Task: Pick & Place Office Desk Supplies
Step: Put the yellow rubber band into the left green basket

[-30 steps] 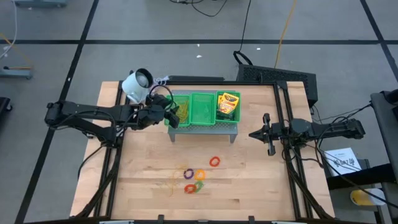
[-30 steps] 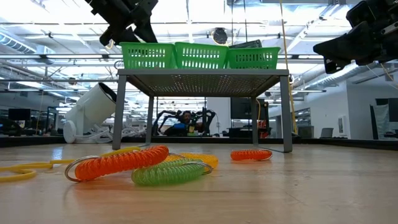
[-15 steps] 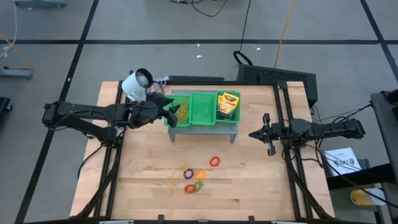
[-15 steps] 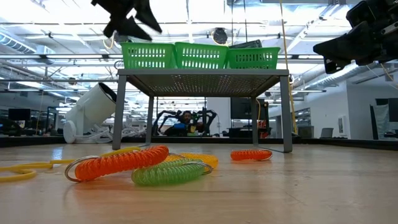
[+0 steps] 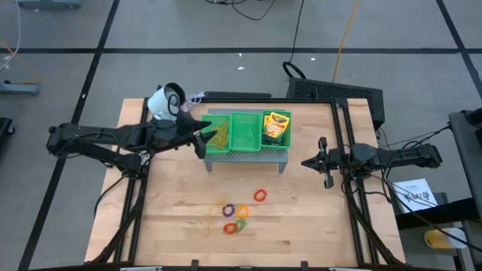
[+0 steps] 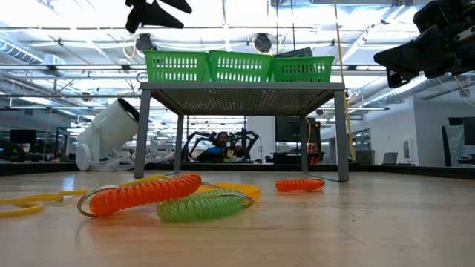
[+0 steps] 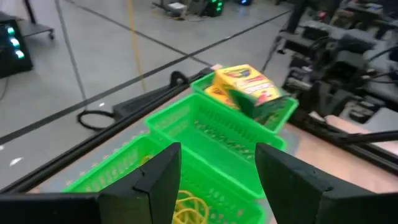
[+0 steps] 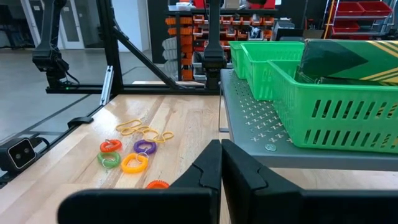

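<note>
A: Left gripper (image 5: 202, 137) is up over the green tray (image 5: 245, 147), right at the end compartment nearest its own side, fingers spread with nothing between them

B: And that compartment already has a heap of yellowish rubber bands (image 5: 221, 135) in it, you can see them from the left wrist (image 7: 186, 206) just past the fingers (image 7: 158, 180)

A: Crayon boxes (image 5: 276, 126) sit in the far end compartment, the middle one looks bare as far as I can tell

B: So what's left is down on the wood. The rings (image 5: 237, 214) are clustered in front of the tray, towards the table's near edge, with a red one (image 5: 260, 196) lying a little apart, closer to the tray

A: There's a thin tangle of bands (image 5: 211, 218) still beside that cluster too

B: Which arm gets them? The right gripper (image 5: 324, 162) hangs off the tray's other end, fingers pressed together, empty

A: My read: the cluster lies down and towards the near edge from the left claw, roughly between the two arms. The lone red ring is nearer the right one

B: From the right wrist the rings (image 8: 127, 155) lie ahead on the boards, past its shut fingers (image 8: 239, 171), nothing in between

A: No long axis to worry about with rings, they lie flat. The left would have to clear the tray's front wall and drop to the table
</note>
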You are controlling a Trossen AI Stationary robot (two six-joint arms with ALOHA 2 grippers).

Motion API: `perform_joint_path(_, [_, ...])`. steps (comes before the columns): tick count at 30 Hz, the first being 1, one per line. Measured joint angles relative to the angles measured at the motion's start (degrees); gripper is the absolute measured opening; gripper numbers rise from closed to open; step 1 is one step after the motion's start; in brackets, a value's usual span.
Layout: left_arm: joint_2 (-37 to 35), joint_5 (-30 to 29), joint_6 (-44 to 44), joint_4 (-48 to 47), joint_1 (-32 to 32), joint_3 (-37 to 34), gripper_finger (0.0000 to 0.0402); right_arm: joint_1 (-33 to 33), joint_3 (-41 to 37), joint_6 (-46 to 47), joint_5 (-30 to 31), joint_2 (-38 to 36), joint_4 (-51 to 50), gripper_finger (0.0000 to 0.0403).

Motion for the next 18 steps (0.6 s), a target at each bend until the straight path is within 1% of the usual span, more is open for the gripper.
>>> perform_joint_path(7, [-3.5, 3.2, 0.6, 0.8, -1.6, 0.0, 0.0214, 0.0, 0.0, 0.0, 0.0, 0.0, 0.0, 0.0000])
perform_joint_path(12, [-4.7, 9.3, 5.9, 4.5, -5.0, 0.0, 0.0214, 0.0, 0.0, 0.0, 0.0, 0.0, 0.0, 0.0000])
perform_joint_path(18, [-4.4, 18.0, 14.5, 10.2, -11.8, 0.1, 0.0214, 0.0, 0.0, 0.0, 0.0, 0.0, 0.0, 0.0000])
